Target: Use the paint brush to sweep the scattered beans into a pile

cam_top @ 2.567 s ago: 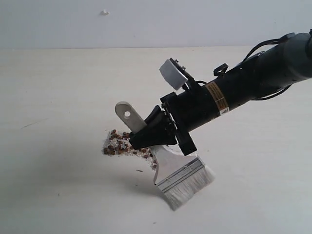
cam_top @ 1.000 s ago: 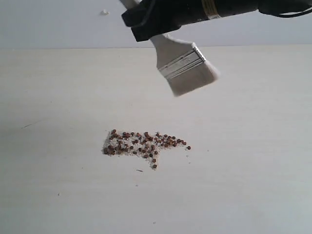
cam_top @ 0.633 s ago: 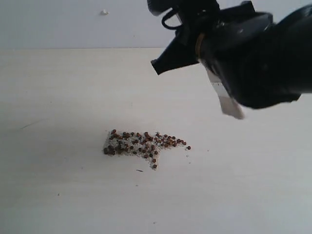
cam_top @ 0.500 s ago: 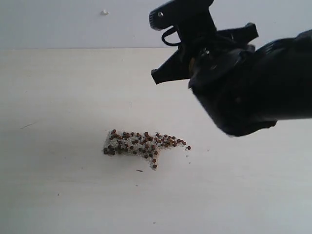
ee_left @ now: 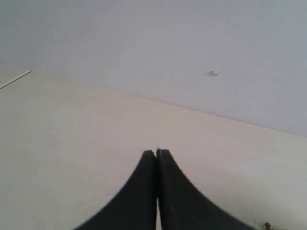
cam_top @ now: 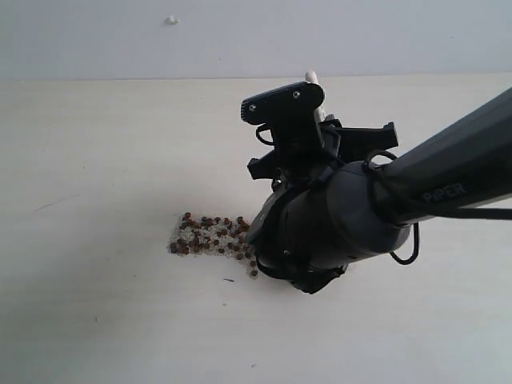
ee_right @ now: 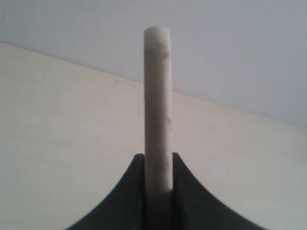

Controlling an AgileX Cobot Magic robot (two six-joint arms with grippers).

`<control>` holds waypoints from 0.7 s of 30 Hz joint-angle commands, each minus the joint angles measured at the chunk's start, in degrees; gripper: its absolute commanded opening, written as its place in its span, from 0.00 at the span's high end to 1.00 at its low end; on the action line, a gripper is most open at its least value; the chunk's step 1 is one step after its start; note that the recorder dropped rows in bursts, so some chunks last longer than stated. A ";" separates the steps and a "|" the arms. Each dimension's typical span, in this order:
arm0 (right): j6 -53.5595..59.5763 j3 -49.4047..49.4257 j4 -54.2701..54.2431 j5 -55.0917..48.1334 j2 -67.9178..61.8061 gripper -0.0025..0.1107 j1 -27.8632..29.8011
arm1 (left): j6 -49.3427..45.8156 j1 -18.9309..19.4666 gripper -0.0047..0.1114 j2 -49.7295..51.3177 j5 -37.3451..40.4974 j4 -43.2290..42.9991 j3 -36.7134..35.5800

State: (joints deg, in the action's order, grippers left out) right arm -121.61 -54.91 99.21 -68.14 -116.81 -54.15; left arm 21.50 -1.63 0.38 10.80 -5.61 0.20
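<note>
The beans (cam_top: pixel 208 234) lie in a loose reddish-brown patch mixed with whitish crumbs on the pale table (cam_top: pixel 96 160). My right arm (cam_top: pixel 336 232) hangs low over the patch's right end and hides it. Only the rounded handle end of the paint brush (cam_top: pixel 312 78) pokes up behind the wrist; ferrule and bristles are hidden. In the right wrist view the handle (ee_right: pixel 157 91) stands edge-on, with my right gripper (ee_right: pixel 158 160) shut on it. My left gripper (ee_left: pixel 156 153) is shut with nothing in it, and one bean (ee_left: pixel 266 224) shows at the frame's edge.
The wall (cam_top: pixel 360 32) rises behind the table's far edge and carries a small white speck (cam_top: pixel 170 19), also seen as a speck (ee_left: pixel 213 73) in the left wrist view. A faint dark scratch (cam_top: pixel 48 205) marks the table at the left.
The right arm lifted the brush high, turned it round, then came down over the right end of the bean patch. The beans have kept their shape since one second ago.
</note>
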 commanded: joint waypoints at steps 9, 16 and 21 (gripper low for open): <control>-0.40 -6.71 0.74 10.96 -0.64 0.98 -0.16 | -0.11 -0.38 0.96 -0.38 -0.13 0.23 -0.20; -0.40 -11.90 0.74 14.69 -2.28 0.98 -0.50 | -0.11 -0.38 0.96 -0.38 -0.13 0.23 -0.20; -0.18 -14.11 0.74 15.36 -3.36 0.98 -1.66 | -0.11 -0.38 0.96 -0.38 -0.13 0.23 -0.20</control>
State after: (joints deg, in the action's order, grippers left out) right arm -121.74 -67.98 99.33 -52.86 -120.06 -54.98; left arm 21.50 -1.63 0.38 10.80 -5.61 0.20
